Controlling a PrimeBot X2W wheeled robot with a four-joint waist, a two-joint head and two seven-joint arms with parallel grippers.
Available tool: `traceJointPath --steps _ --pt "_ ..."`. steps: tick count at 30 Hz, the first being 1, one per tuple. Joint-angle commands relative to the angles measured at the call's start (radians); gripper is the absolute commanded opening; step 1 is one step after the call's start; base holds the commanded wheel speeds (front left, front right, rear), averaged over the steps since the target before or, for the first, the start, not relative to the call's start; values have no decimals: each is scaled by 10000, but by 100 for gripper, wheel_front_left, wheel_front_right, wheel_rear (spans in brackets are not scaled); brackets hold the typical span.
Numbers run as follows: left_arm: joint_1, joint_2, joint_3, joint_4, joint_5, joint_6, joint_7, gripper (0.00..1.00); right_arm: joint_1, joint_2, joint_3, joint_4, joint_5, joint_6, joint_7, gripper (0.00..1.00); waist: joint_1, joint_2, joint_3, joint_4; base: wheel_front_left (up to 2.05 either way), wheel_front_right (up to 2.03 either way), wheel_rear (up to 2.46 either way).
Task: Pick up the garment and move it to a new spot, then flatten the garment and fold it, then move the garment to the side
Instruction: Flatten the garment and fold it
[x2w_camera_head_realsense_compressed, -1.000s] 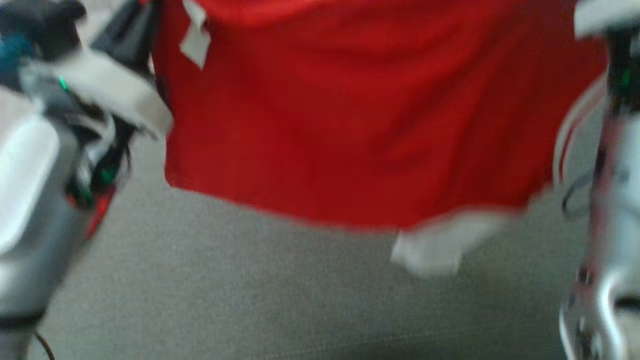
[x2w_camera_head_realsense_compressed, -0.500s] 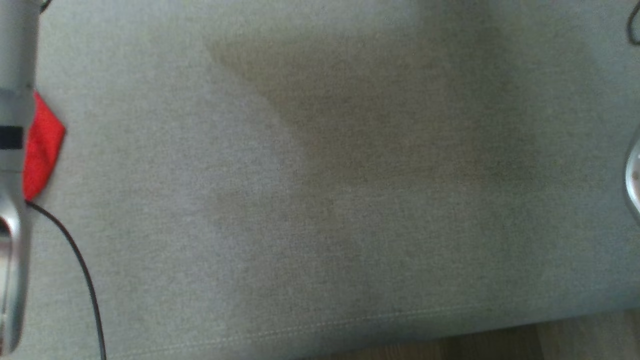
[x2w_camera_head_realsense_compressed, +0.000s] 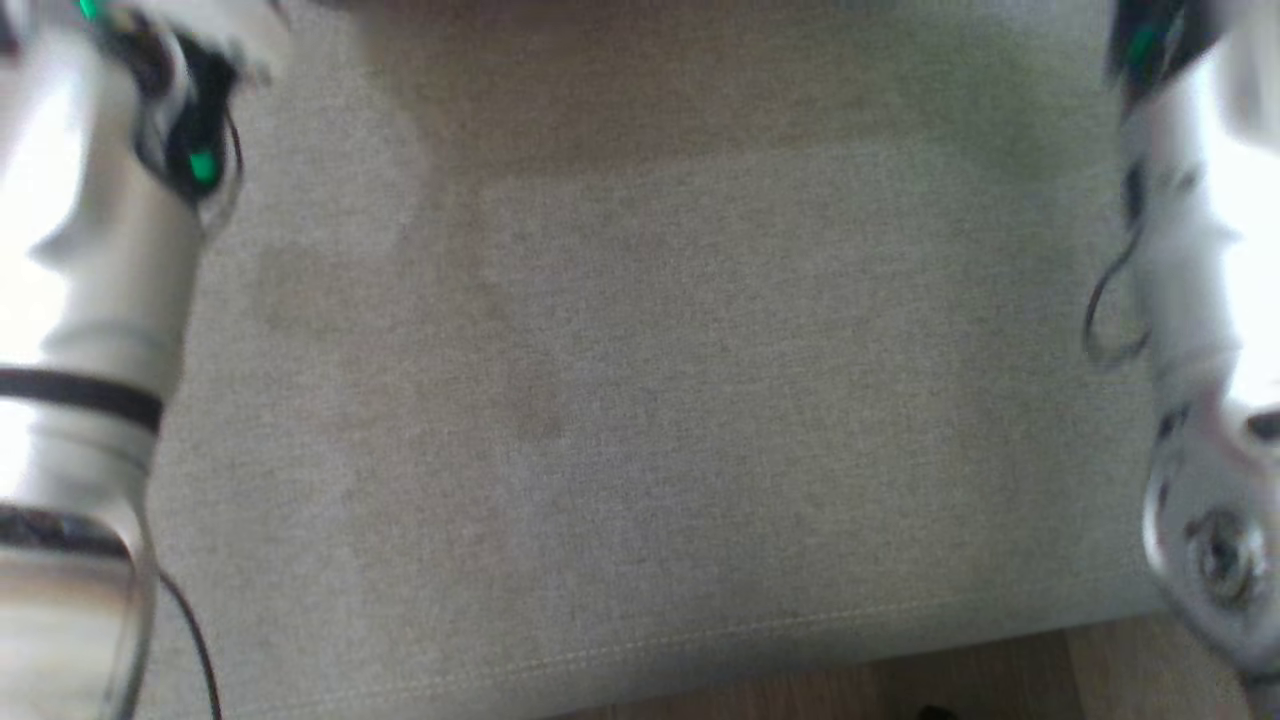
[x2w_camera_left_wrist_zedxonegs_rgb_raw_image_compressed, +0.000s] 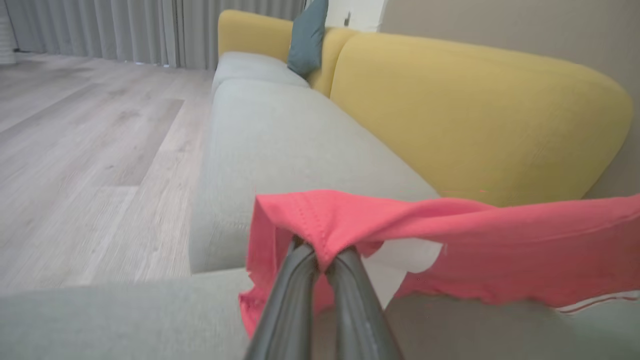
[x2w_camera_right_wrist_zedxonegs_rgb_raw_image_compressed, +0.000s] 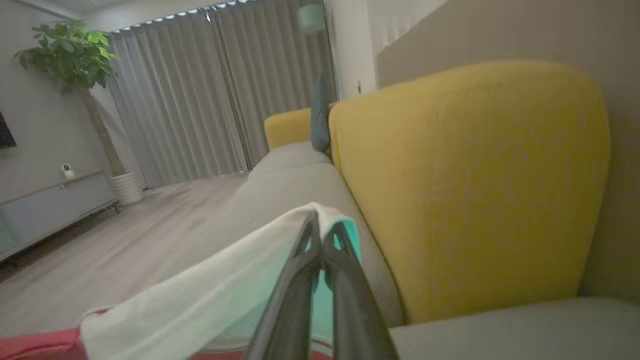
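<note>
Left jaws pinching red garment (x2w_camera_left_wrist_zedxonegs_rgb_raw_image_compressed: 500, 240) hem; right jaws pinching its white edge (x2w_camera_right_wrist_zedxonegs_rgb_raw_image_compressed: 200, 300); grey sofa seat (x2w_camera_head_realsense_compressed: 640, 400) beneath.

Left fingers (x2w_camera_left_wrist_zedxonegs_rgb_raw_image_compressed: 294, 282) and right fingers (x2w_camera_right_wrist_zedxonegs_rgb_raw_image_compressed: 298, 280) tight together; left forearm (x2w_camera_head_realsense_compressed: 90, 300), right forearm (x2w_camera_head_realsense_compressed: 1200, 290) well apart.

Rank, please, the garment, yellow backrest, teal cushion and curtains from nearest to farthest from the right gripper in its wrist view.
1. Garment: pinched in the right gripper.
2. Yellow backrest: close, right.
3. Teal cushion: farther, upper middle.
4. Curtains: far back, upper left.
</note>
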Motion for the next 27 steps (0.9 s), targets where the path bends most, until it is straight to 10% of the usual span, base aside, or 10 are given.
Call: traceJointPath --steps 1,27 --pt "-17 411 159 -221 85 -83 -120 0 207 172 177 -199 326 -7 -51 0 -1 0 -211 15 0 0 0" --pt "7671 -46 -158 -2554 2780 66 -133 0 5313 -382 999 2927 509 -7 1192 0 -1 0 -3704 206 0 0 0"
